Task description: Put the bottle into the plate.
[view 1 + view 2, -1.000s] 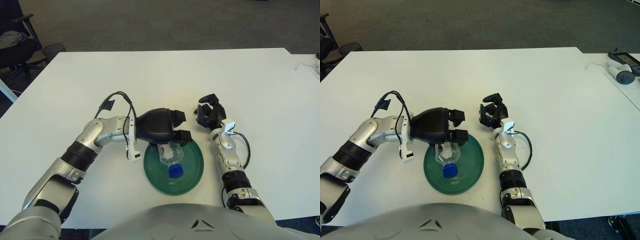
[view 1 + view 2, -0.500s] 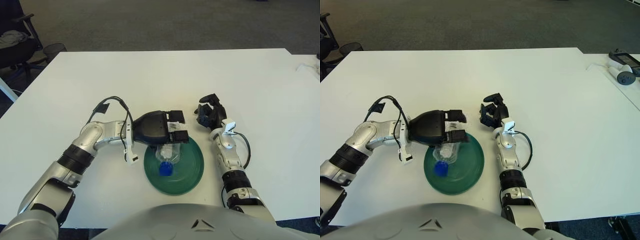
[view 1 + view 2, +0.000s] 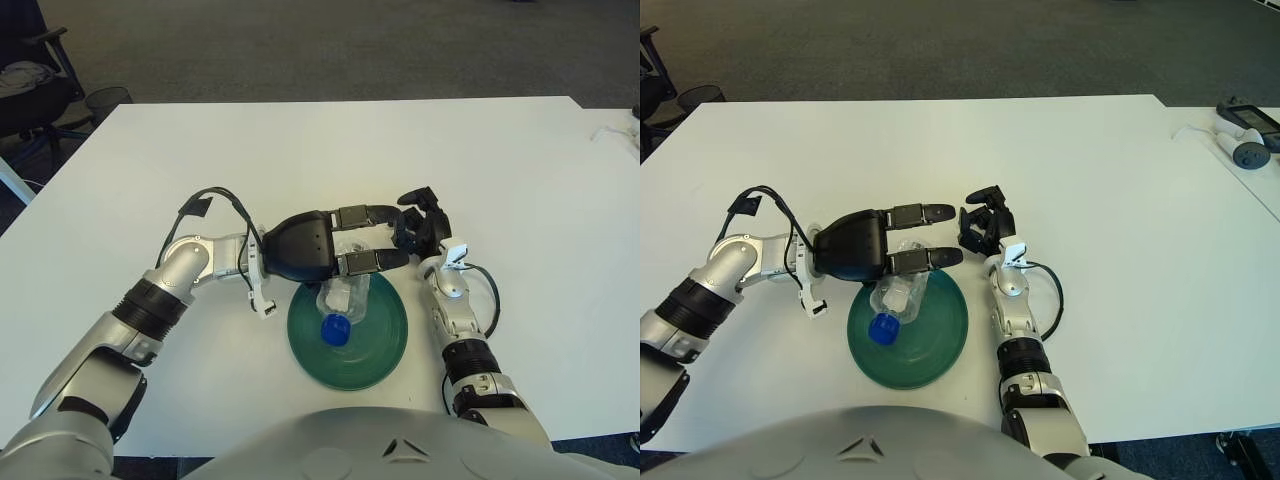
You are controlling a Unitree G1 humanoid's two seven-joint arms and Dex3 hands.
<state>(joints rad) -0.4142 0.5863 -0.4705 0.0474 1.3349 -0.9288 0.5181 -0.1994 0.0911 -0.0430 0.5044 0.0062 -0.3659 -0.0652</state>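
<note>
A clear plastic bottle (image 3: 345, 298) with a blue cap (image 3: 333, 330) lies on its side in the green plate (image 3: 388, 340), cap pointing toward the plate's front left. My left hand (image 3: 948, 235) hovers over the bottle's far end, open, its fingers stretched out to the right and holding nothing. Part of the bottle's middle is hidden under the nearer finger. My right hand (image 3: 419, 226) shows just right of the plate's far rim, with its fingers curled and nothing in them. It sits close to the left fingertips.
The white table (image 3: 330, 150) stretches far and to both sides. A grey device and a black one (image 3: 1245, 150) lie at the far right edge. A black office chair (image 3: 30, 80) stands beyond the left corner.
My left hand let go of the bottle: its fingers went from curled around it to stretched out. The bottle now lies in the plate, cap shifted slightly left.
</note>
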